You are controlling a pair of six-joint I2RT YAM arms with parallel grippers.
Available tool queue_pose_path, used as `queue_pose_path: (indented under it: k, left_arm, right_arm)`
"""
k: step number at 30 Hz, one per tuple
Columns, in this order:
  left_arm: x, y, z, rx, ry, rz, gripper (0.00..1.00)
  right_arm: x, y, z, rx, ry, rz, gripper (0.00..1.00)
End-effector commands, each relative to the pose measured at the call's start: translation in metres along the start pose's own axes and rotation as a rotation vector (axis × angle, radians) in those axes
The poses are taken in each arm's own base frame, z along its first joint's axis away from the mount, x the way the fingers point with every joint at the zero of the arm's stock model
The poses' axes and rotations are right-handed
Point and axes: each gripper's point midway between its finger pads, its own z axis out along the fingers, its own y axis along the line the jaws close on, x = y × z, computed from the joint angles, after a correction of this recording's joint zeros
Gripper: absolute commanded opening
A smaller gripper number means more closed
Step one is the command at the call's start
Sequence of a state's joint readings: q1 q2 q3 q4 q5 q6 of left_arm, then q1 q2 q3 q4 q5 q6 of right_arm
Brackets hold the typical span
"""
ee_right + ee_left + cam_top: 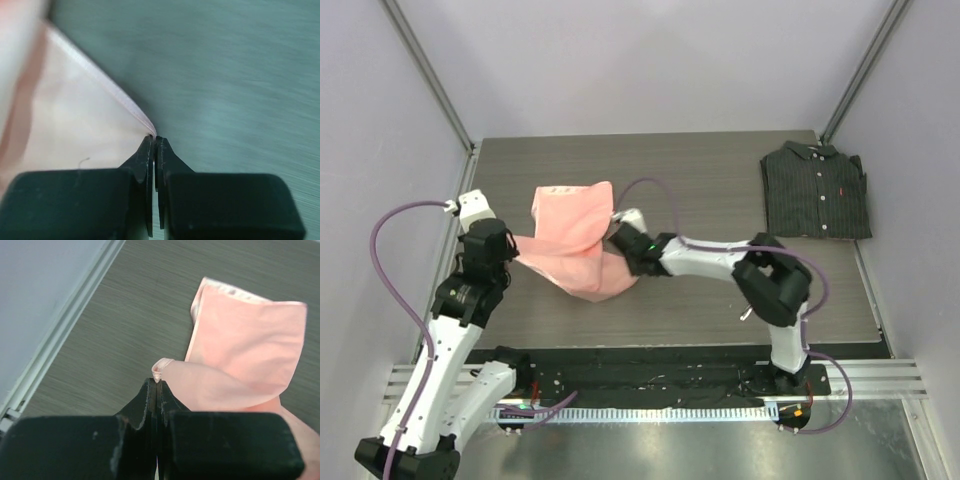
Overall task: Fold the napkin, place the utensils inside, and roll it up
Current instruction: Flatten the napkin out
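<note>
The salmon-pink napkin (576, 238) hangs lifted between both grippers over the left middle of the table, its far part draped down. My left gripper (517, 252) is shut on one corner of the napkin (159, 371). My right gripper (616, 222) is shut on another corner (150, 131), with the napkin (70, 130) spreading to its left. The fork is only partly in view, by my right arm.
A dark pinstriped folded shirt (816, 188) lies at the back right of the table (720, 180). A metal rail (55, 335) runs along the table's left edge by the wall.
</note>
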State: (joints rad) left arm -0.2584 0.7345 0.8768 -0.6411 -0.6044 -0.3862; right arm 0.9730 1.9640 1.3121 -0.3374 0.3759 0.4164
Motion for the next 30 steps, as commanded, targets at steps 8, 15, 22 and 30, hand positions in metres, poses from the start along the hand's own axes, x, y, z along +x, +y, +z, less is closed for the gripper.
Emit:
queue_pose_path:
  k: [8,15,22,30]
  left_arm:
    - [-0.124,-0.056,-0.006,0.161,-0.225,-0.248,0.00]
    - [-0.228,-0.066,-0.070,0.347,-0.475,-0.250,0.01]
    - [-0.270,-0.054,-0.129,0.452,-0.593,-0.264,0.01]
    - [-0.255,-0.110,-0.063,0.459,-0.385,-0.161,0.00]
  right_arm:
    - [-0.139,-0.166,-0.181,0.199,-0.428,0.207,0.01]
    - [-0.200,-0.197,-0.320,0.190,-0.727,0.272,0.01]
    - [-0.226,-0.210,-0.418,0.124,-0.926,0.279,0.01]
    - [-0.262,-0.239,-0.392,0.251,-0.911,0.271,0.01]
